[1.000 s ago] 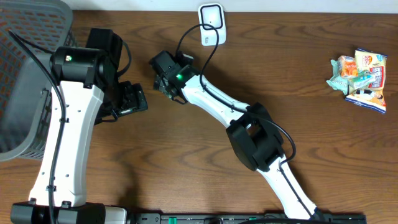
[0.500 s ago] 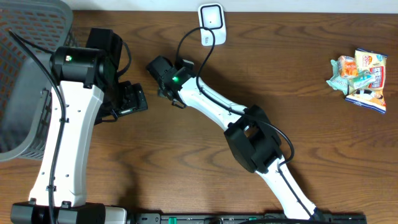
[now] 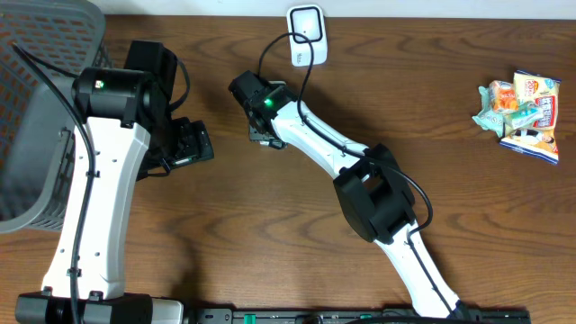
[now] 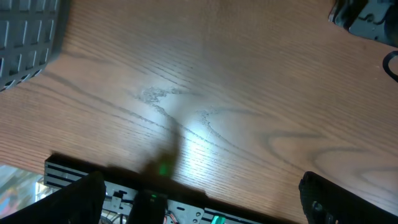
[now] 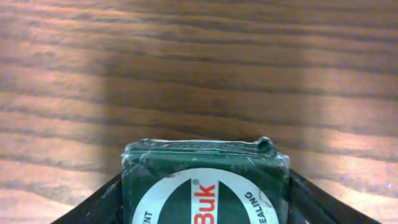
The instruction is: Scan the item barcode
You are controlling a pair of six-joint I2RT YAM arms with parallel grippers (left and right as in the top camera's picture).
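Your right gripper (image 5: pixel 204 208) is pinching a green packet (image 5: pixel 205 165). Its jaws are standing about halfway in, and a dark finger (image 5: pixel 99 202) is pressing against each side, so I am reading this as a grip rather than a hover. The round label is facing the wrist camera and the packet's sealed edge is pointing away from it. No barcode is showing on this face, so it is probably sitting on a side you cannot see. Whether the packet is riding clear of the table (image 3: pixel 270 234) I cannot tell.

From overhead, that gripper is working left of centre, near the white scanner (image 3: pixel 306 31), which is lying at the far edge. You are probably holding by the sides so that the packet's flat faces are staying free to present to the scanner's window.

Your left gripper (image 4: pixel 200 182) is hanging fully spread and empty over bare wood, beside the grey basket (image 3: pixel 36 108). It is likely waiting there to take scanned goods. More snack packets (image 3: pixel 520 112) are lying bunched together at the far right.
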